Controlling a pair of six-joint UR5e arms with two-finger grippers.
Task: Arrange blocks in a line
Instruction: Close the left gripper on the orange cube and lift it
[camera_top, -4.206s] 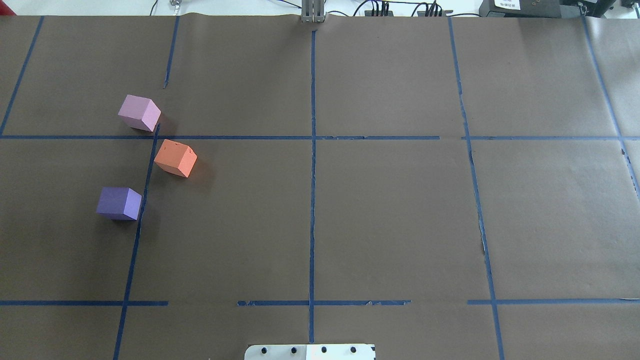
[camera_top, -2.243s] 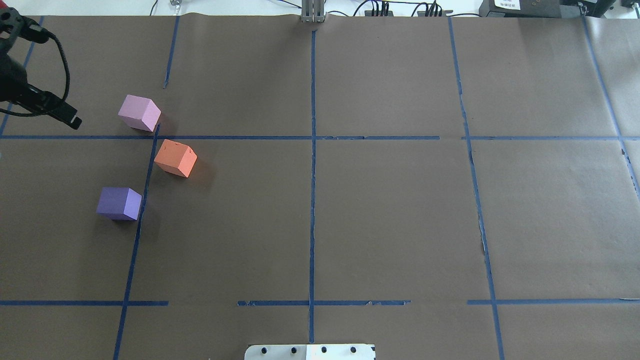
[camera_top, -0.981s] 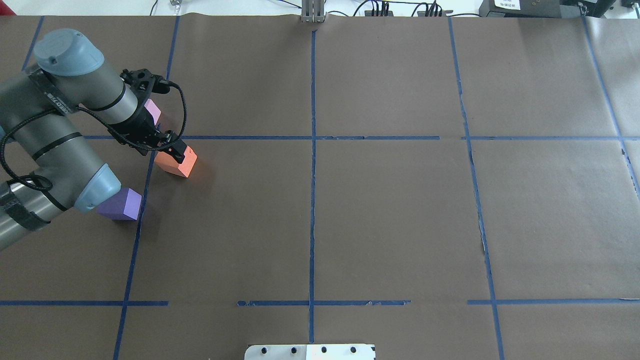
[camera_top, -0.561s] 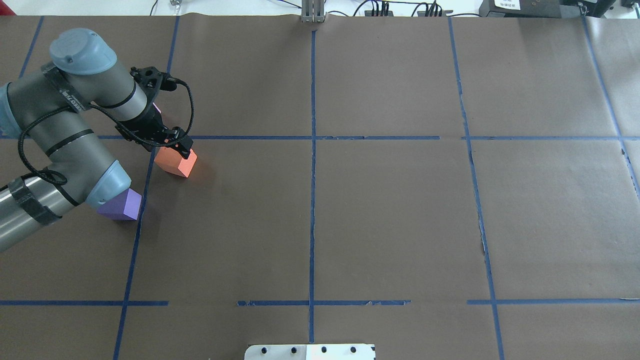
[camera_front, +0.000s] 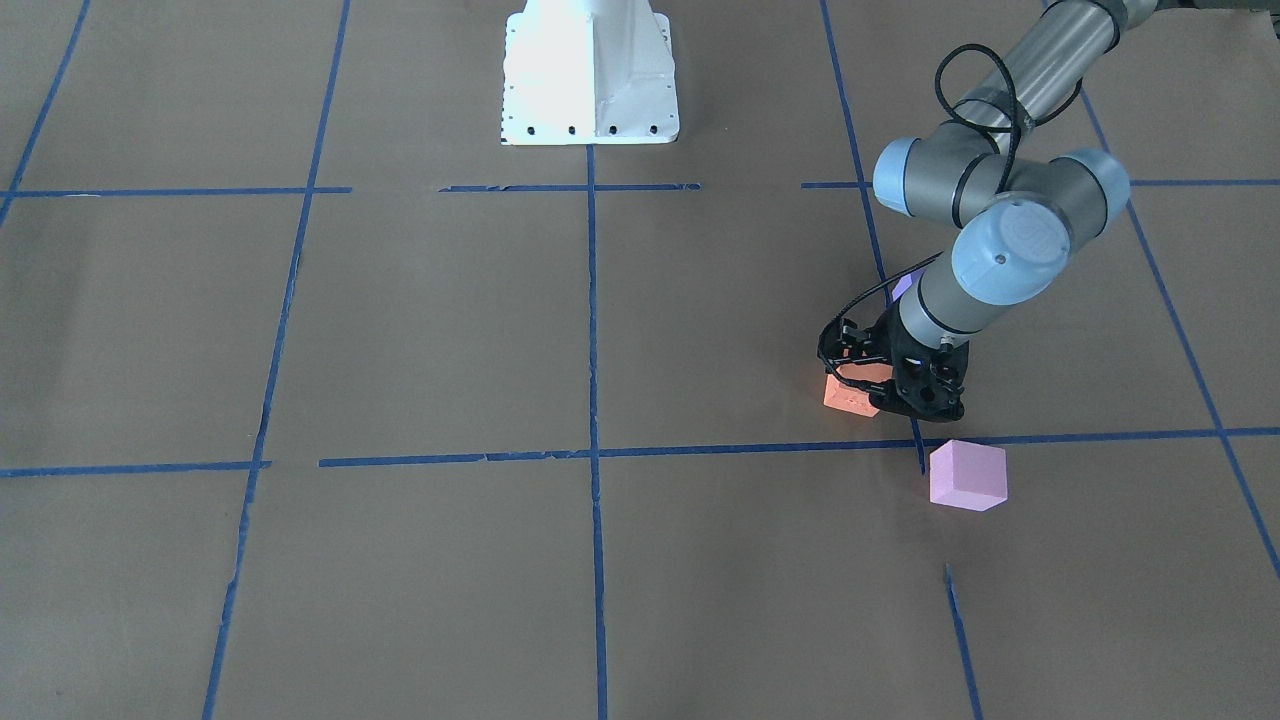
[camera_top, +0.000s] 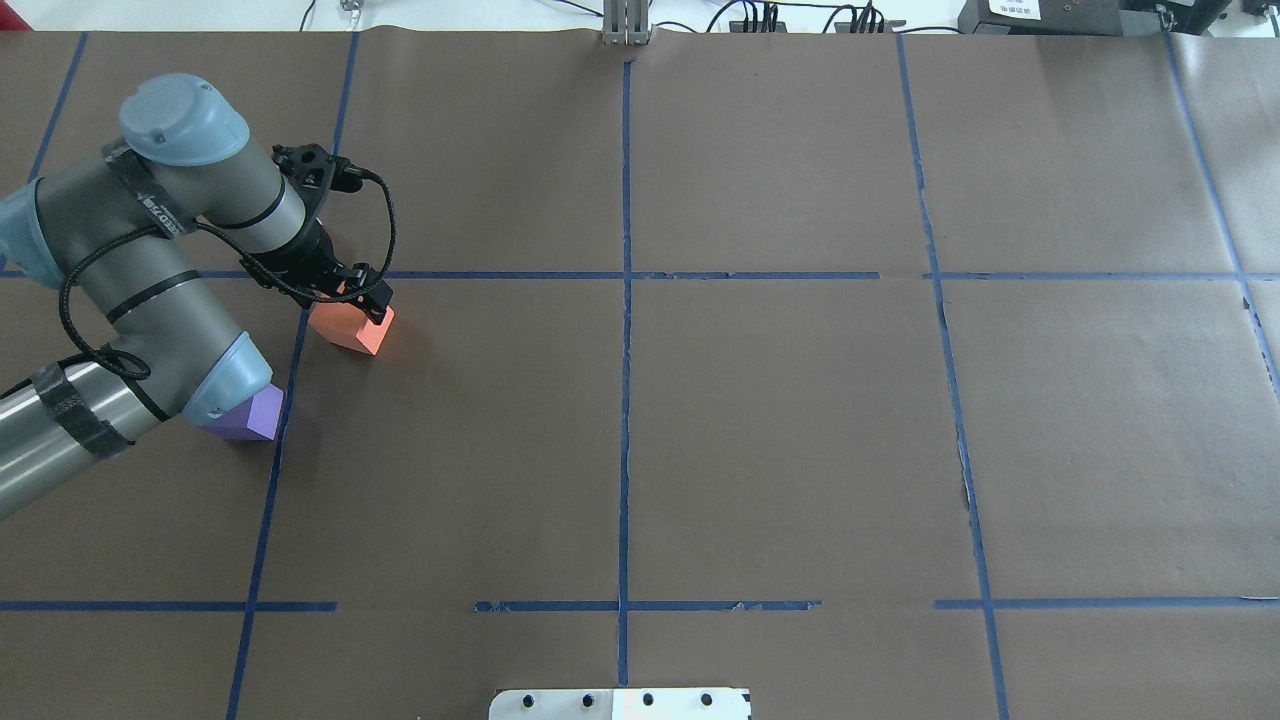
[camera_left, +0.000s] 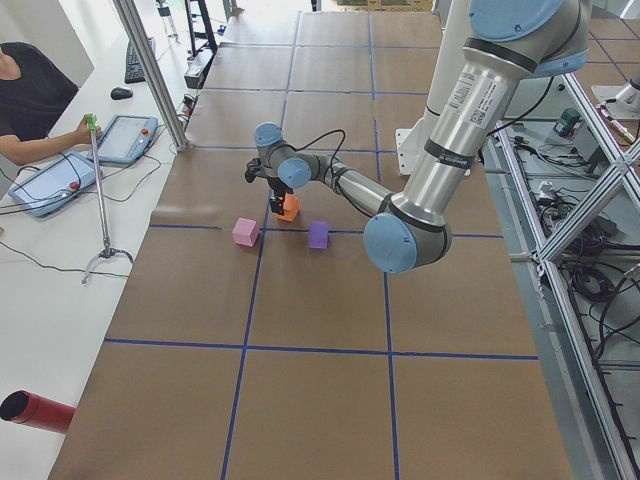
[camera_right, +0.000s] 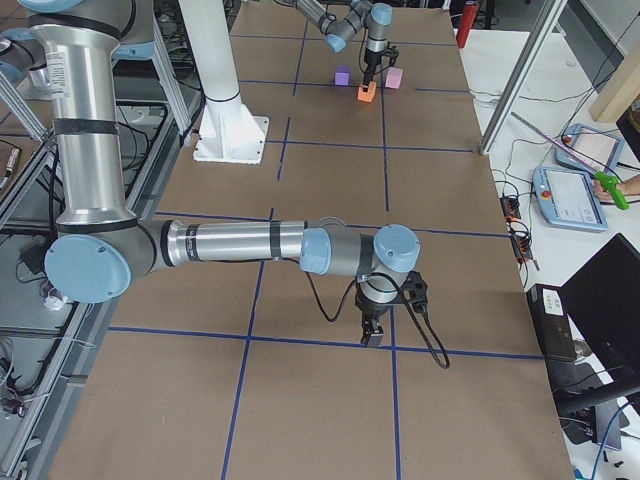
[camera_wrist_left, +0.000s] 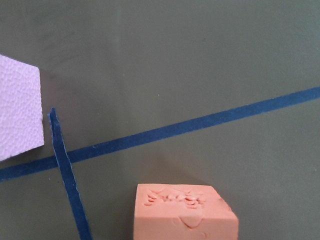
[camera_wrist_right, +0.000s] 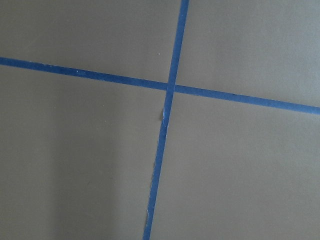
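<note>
The orange block (camera_top: 350, 333) sits on the table (camera_top: 800, 400) with the left tool (camera_top: 360, 298) poised at its top, seemingly to grasp it and nudge it into line; its jaws are spread. The pink-lilac block (camera_front: 967, 475) lies just beyond the orange block and the blue-purple block (camera_top: 252, 415) nearer the robot, both offset toward the robot's left. The right tool (camera_right: 372, 330) hangs well apart, its state unclear.

Matt, pitted foam orange block (camera_wrist_left: 185, 215), grainy matt lilac block (camera_wrist_left: 17, 110), smooth brown paper table cover (camera_top: 800, 420), blue tape lines (camera_top: 625, 400)
</note>
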